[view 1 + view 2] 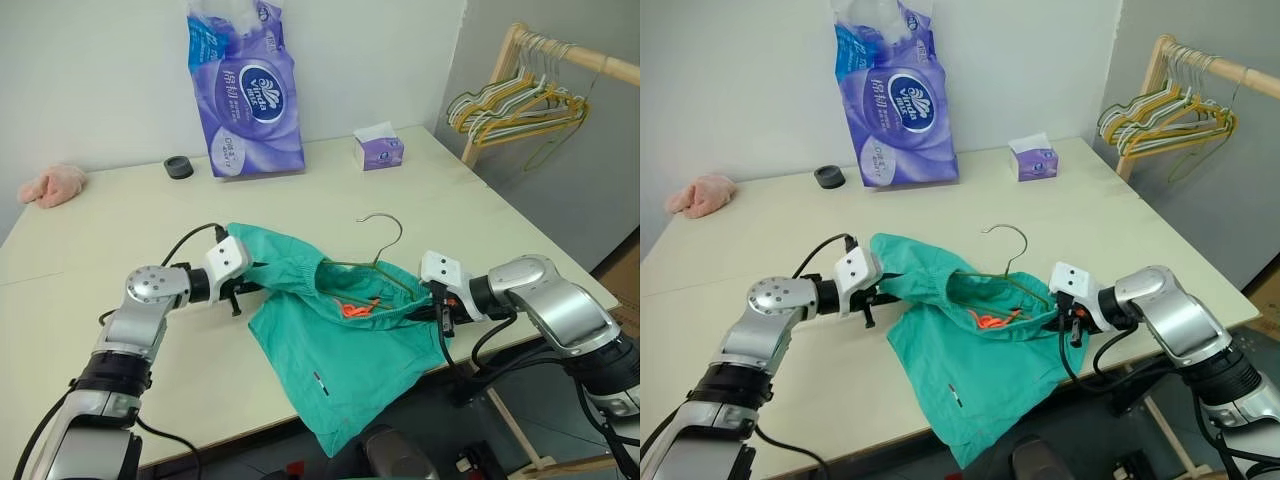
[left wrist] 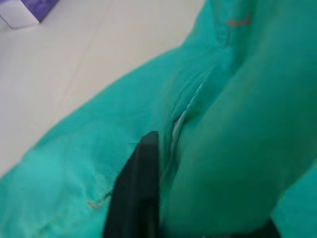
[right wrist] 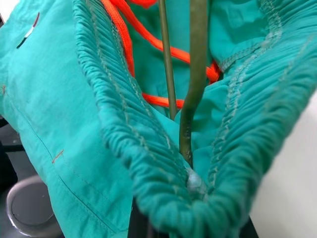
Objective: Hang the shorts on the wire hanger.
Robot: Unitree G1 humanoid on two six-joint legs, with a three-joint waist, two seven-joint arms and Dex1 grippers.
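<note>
Left eye view: wire hanger (image 1: 372,272) sits half inside the shorts (image 1: 330,340); right tool (image 1: 437,312) pinches waistband, left tool's (image 1: 236,292) grip unclear; waistband needs seating.

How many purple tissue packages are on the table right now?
2. A tall purple tissue-roll pack stands at the table's far edge against the wall; a small purple tissue box sits to its right, nearer the clothes rack. None seems hidden.
</note>
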